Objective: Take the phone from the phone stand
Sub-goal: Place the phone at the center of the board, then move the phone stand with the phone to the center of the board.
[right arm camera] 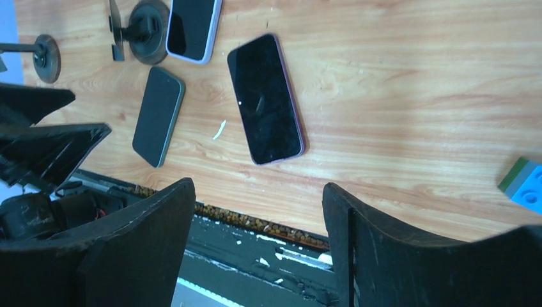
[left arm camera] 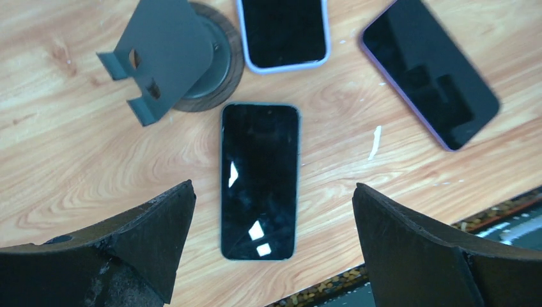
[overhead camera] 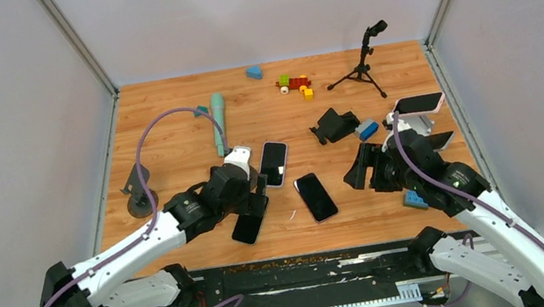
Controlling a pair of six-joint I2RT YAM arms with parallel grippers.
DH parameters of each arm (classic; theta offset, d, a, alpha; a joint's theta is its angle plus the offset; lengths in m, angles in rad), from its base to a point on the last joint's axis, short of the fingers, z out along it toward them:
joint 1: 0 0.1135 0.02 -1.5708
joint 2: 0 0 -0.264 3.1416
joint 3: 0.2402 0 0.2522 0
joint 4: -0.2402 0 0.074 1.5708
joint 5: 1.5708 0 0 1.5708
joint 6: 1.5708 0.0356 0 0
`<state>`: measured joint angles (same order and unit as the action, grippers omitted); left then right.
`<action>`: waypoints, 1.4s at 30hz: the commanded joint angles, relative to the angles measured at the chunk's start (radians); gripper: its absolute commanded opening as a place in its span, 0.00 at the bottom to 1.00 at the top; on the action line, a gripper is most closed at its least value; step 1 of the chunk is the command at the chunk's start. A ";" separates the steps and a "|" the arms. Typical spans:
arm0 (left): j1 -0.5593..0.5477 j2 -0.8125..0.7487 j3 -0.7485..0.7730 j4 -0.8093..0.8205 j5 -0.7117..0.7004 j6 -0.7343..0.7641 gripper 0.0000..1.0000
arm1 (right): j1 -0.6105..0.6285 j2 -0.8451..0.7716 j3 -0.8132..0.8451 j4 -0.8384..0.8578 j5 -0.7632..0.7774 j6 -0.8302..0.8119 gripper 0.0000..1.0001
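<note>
Below the left gripper (left arm camera: pixel 273 198), jaws released wide, the dark phone (left arm camera: pixel 260 181) lies flat on the counter (left arm camera: pixel 77 166), just near of the empty stand (left arm camera: pixel 169 54): judged already removed. At right, the right gripper (right arm camera: pixel 259 188) holds its jaws apart, grasping nothing.

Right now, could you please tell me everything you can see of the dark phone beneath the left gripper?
The dark phone is a slab with rounded corners and a grey-green rim. Its glossy black screen faces up, unlit, catching white glints. It lies flat on the wooden table, its top end close by the phone stand; contact there is unclear. The left gripper hangs open above, not touching it.
</note>
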<state>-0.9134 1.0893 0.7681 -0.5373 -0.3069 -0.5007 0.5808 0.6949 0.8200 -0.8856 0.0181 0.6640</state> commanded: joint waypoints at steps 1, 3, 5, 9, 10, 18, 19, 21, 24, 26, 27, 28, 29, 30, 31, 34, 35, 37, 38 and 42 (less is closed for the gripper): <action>0.005 -0.091 0.002 0.059 0.060 0.052 1.00 | 0.001 0.054 0.128 -0.014 0.123 -0.063 0.75; 0.005 -0.116 -0.018 0.067 0.068 0.063 1.00 | -0.005 0.107 0.190 -0.040 0.184 -0.083 0.76; 0.005 -0.137 -0.034 0.070 0.065 0.067 1.00 | -0.041 0.160 0.240 -0.056 0.224 -0.109 0.77; 0.006 -0.185 -0.071 0.092 0.065 0.093 1.00 | -0.195 0.277 0.280 -0.034 0.193 -0.152 0.77; 0.006 -0.203 -0.077 0.100 0.069 0.097 1.00 | -0.239 0.301 0.281 -0.018 0.179 -0.165 0.77; 0.006 -0.262 -0.119 0.106 0.060 0.123 1.00 | -0.682 0.349 0.298 0.056 0.013 -0.143 0.77; 0.005 -0.265 -0.122 0.107 0.060 0.122 1.00 | -0.724 0.348 0.298 0.067 0.001 -0.140 0.77; 0.006 -0.265 -0.126 0.111 0.063 0.123 1.00 | -0.805 0.349 0.295 0.093 -0.057 -0.137 0.77; 0.005 -0.261 -0.126 0.116 0.079 0.128 1.00 | -0.881 0.371 0.311 0.114 -0.102 -0.144 0.77; 0.005 -0.261 -0.121 0.124 0.095 0.139 1.00 | -0.919 0.389 0.328 0.122 -0.130 -0.155 0.77; 0.005 -0.261 -0.119 0.128 0.103 0.144 1.00 | -0.938 0.400 0.335 0.124 -0.133 -0.161 0.77; 0.005 -0.261 -0.111 0.130 0.107 0.156 1.00 | -0.955 0.404 0.340 0.127 -0.133 -0.164 0.77; 0.005 -0.260 -0.106 0.133 0.111 0.160 1.00 | -0.975 0.413 0.342 0.130 -0.135 -0.164 0.77; 0.006 -0.259 -0.098 0.135 0.111 0.166 1.00 | -0.994 0.423 0.344 0.134 -0.146 -0.163 0.77; 0.006 -0.255 -0.094 0.143 0.117 0.167 1.00 | -1.011 0.430 0.344 0.139 -0.165 -0.161 0.77; 0.006 -0.242 -0.082 0.167 0.159 0.177 1.00 | -1.031 0.428 0.338 0.155 -0.233 -0.154 0.77; 0.005 -0.239 -0.078 0.186 0.169 0.178 1.00 | -1.031 0.423 0.333 0.162 -0.264 -0.157 0.77; 0.006 -0.224 -0.071 0.228 0.206 0.193 1.00 | -1.031 0.405 0.331 0.176 -0.334 -0.172 0.76; 0.006 -0.207 -0.066 0.255 0.230 0.198 1.00 | -1.030 0.395 0.335 0.175 -0.363 -0.179 0.76; 0.006 -0.105 0.015 0.329 0.292 0.244 1.00 | -1.030 0.321 0.373 0.134 -0.410 -0.198 0.77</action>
<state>-0.9127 0.9081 0.6800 -0.3531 -0.1013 -0.3187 -0.4484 1.1027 1.1271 -0.7643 -0.2855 0.5049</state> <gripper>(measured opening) 0.998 0.763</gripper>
